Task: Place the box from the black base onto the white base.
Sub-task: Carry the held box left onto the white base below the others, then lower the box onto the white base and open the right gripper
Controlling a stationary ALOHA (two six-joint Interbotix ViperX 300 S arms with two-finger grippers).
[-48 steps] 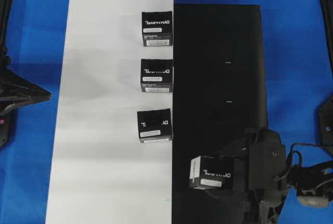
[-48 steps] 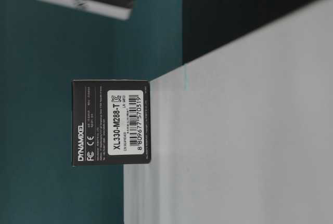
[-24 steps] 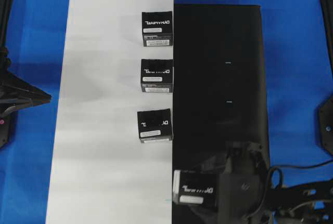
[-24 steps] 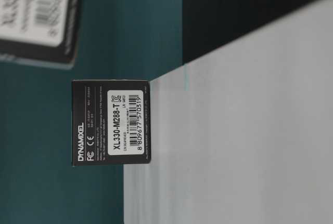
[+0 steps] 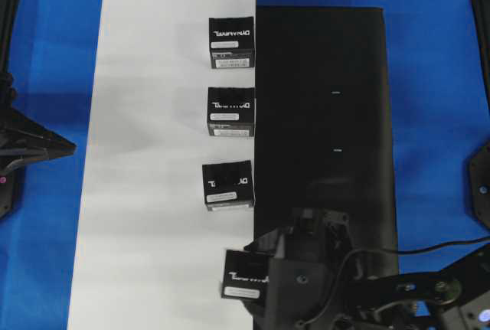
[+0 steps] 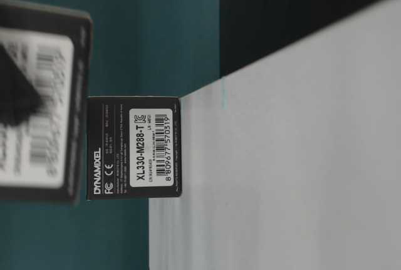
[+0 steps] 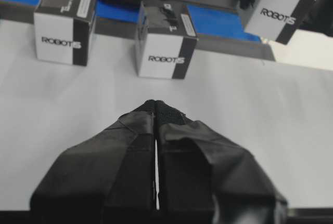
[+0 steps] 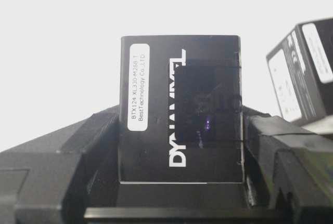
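Note:
My right gripper [image 5: 259,279] is shut on the box [image 5: 244,276], a black cube with white lettering and a white sticker. Its fingers [image 8: 93,135] press both sides of the box [image 8: 179,104]. The box hangs over the front right edge of the white base [image 5: 153,215], just left of the black base [image 5: 329,62]. It shows blurred and raised in the table-level view [image 6: 41,101], and at top right in the left wrist view [image 7: 273,5]. My left gripper [image 7: 156,104] is shut on nothing, high over the blue tabletop left of the white base [image 7: 260,130], at the far left overhead [image 5: 67,144].
Three look-alike boxes [image 5: 231,42] [image 5: 230,111] [image 5: 227,184] stand in a row along the white base's right edge. The nearest one shows sharp in the table-level view [image 6: 133,154]. Blue tabletop [image 5: 436,100] surrounds both sheets. The right arm [image 5: 398,299] crosses the black base's front.
The right gripper has carried the box left and toward the front, from above the black base to above the white base's right edge. The left gripper has not moved.

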